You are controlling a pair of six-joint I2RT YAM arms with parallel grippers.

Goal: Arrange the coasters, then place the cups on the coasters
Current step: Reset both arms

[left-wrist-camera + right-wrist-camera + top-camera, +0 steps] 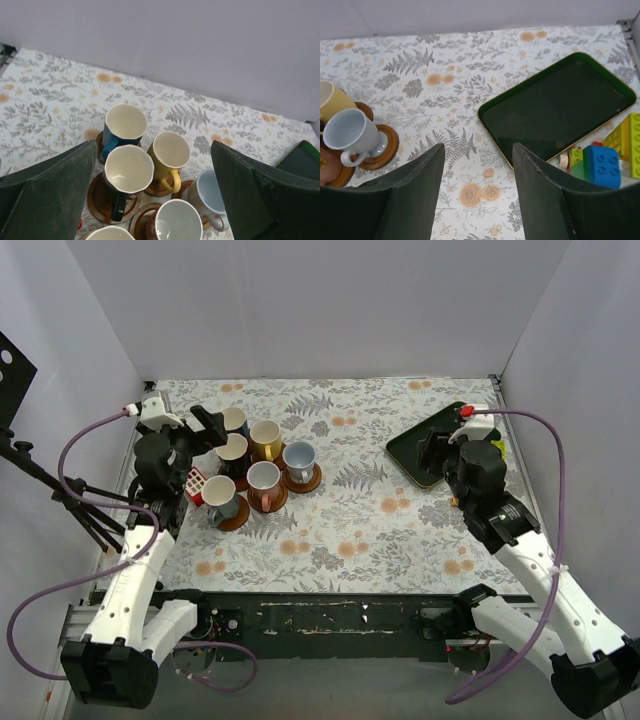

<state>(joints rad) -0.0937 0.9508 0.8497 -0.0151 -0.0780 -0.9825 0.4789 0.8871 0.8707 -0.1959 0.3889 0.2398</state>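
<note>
Six handled cups [129,168], pale inside, on reddish-brown coasters [100,202], clustered between the left fingers [50,195], spread wide, right fingers [415,195] parted, empty, light blue cup [352,132] to their left

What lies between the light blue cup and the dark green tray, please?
Only bare floral tablecloth separates the light blue cup and the dark green tray, as the right wrist view shows.

Between the parted fingers [50,195] of the left gripper [153,144], a dark blue ceramic mug [124,123], a yellow ceramic mug [170,151] and a pale blue ceramic mug [212,191] stand on round reddish-brown coasters [97,198].
</note>
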